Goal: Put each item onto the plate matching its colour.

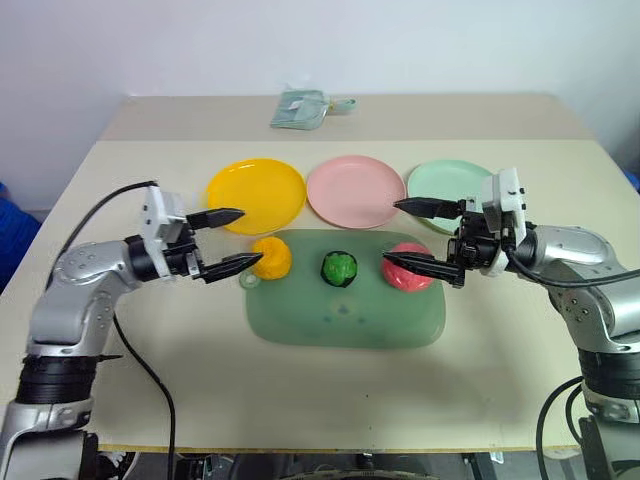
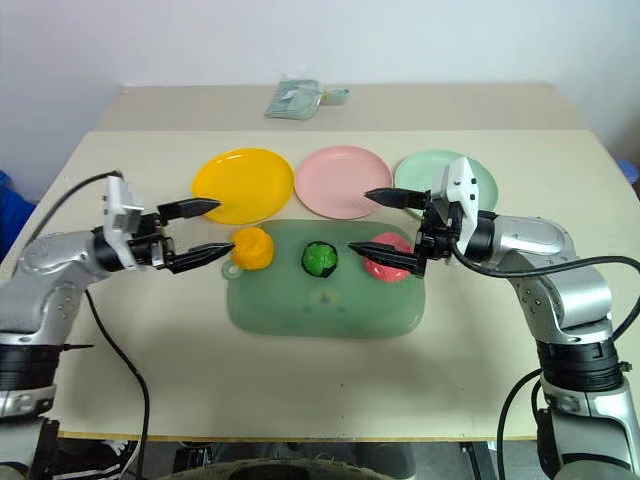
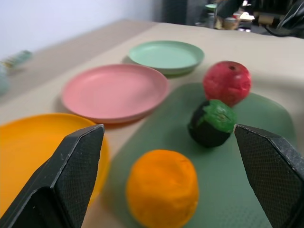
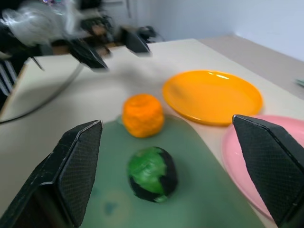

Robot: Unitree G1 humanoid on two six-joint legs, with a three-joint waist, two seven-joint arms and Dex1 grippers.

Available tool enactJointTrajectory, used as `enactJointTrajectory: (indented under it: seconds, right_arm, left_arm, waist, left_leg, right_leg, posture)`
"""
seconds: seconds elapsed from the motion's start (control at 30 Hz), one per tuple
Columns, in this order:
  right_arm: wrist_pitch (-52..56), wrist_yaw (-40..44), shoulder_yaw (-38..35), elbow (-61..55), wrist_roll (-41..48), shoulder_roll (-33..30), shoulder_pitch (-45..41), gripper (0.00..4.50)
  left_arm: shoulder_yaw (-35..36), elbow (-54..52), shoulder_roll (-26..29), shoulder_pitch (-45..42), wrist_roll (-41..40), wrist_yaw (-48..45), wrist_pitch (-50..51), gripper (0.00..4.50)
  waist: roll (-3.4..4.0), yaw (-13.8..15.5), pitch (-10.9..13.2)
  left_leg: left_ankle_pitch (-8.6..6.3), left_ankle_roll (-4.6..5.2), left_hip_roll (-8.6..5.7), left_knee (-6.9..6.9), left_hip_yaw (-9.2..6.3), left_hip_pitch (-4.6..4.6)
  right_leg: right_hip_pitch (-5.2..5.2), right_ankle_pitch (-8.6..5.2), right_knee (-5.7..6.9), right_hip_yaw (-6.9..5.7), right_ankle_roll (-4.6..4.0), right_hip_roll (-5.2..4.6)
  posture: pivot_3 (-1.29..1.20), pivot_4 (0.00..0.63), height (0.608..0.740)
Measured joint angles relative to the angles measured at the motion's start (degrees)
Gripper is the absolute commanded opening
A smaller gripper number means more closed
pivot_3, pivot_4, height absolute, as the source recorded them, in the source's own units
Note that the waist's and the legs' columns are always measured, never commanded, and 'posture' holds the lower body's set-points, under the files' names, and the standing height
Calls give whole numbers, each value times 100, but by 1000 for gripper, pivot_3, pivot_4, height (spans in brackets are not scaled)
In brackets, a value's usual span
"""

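Beige desk carries a green mat at centre; three toy foods sit in a row along the mat's far edge; yellow-orange fruit at the mat's 10 o'clock corner, dark green ball at its 12 o'clock, pink-red apple at its 2 o'clock corner; all three rest on the mat, none on a plate.

Three plates lie in a row just beyond the mat, toward 12 o'clock; yellow plate at 11 o'clock of the mat, pink plate at 12 o'clock, mint green plate at 1 o'clock; all three bare; pink plate close beside both neighbours.

Left tool hangs at 9 o'clock of the fruit, pointing toward it, fingers spread wide, nothing between them; lower fingertip close to the fruit, contact cannot be told; upper fingertip over the yellow plate's near rim.

Right tool hangs at 3 o'clock of the apple, pointing at 9 o'clock, fingers spread wide, nothing held; lower finger crosses in front of the apple, upper finger over the gap between pink and mint plates.

Pale green dustpan lies far back at 12 o'clock, well apart from the plates.
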Motion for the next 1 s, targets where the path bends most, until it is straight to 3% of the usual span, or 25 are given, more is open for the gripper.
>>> enactJointTrajectory:
  seconds: [0.33, 0.5, 0.63, 0.67, 0.87, 1.0]
  right_arm:
    - [69, -218, 4, -123, 28, 12, -6, 4451]
    - [68, -263, 7, -130, -22, 0, -7, 4451]
    - [65, -278, 24, -129, -79, -6, -12, 4500]
    - [63, -286, 44, -129, -83, -5, -15, 4500]
    - [-5, -296, 94, -113, -197, 6, -15, 4500]
    - [-336, -641, 128, 210, -515, 399, -321, 4500]
  left_arm:
    - [-700, 1037, -677, -336, 910, -128, -920, 4500]
    - [-879, 1617, -723, -454, 1375, -116, -1363, 4500]
    - [-913, 1818, -892, -466, 1465, -150, -1448, 3252]
    - [-920, 1830, -906, -468, 1494, -147, -1507, 3126]
    - [-676, 1944, -975, -693, 1454, 140, -1495, 3126]
    - [-79, 2713, -1195, -1546, 1446, 1299, -1477, 3126]
  waist:
    - [0, -6, 0]
    - [0, -8, 0]
    - [-1, -2, 0]
    - [-1, -2, 0]
    - [-2, -2, 0]
    - [-11, -8, 3]
  left_leg:
    - [0, 1, 0, 0, 1, -1]
    - [0, 1, 0, 1, 1, 0]
    - [0, 1, 0, 2, 1, -1]
    - [0, 1, 0, 3, 1, -1]
    - [0, 1, 0, 4, 0, -1]
    - [0, 1, -2, 15, 1, -1]
  right_leg:
    - [-1, 0, 0, 0, 1, 0]
    - [-1, 0, 0, 0, 1, 0]
    - [-1, 0, 0, 0, 1, 0]
    - [0, 0, 0, 0, 1, 0]
    - [-1, 1, 2, -1, 1, 0]
    - [0, 2, 10, -2, 4, 2]
  posture:
    - [0, 150, 729]
    - [0, 150, 729]
    - [0, 150, 729]
    - [0, 150, 729]
    - [0, 150, 729]
    - [0, 150, 729]
